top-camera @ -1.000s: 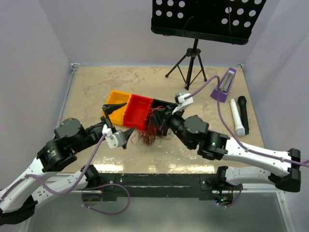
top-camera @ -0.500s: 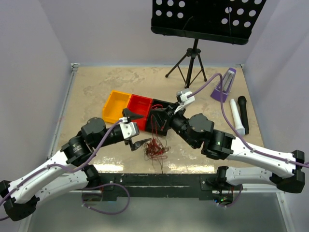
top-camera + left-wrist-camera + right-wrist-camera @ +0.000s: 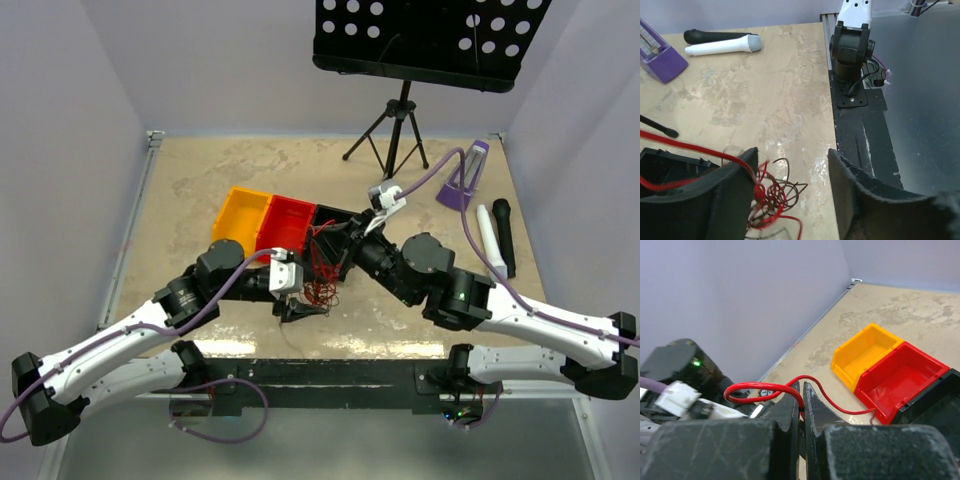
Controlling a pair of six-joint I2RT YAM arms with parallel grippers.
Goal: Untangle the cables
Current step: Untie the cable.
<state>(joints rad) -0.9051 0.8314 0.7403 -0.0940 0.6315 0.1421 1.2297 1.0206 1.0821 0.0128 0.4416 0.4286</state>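
The cables are a tangle of thin red and dark wires hanging from my right gripper in front of the bins. My left gripper is well above the table at the tangle's near side. In the left wrist view, the left gripper is open, with the cable tangle hanging between the jaws against the left finger. One red strand runs over that finger. My right gripper is shut on a red cable, which loops out to both sides. From above, the right gripper is held over the tangle by the black bin.
Yellow, red and black bins stand side by side behind the tangle. A music stand is at the back. A purple metronome and white and black microphones lie at the right.
My left arm has swung right and in to the tangle, its jaws narrowing a little around it. The right gripper stays shut on the red cable, lifted slightly back.
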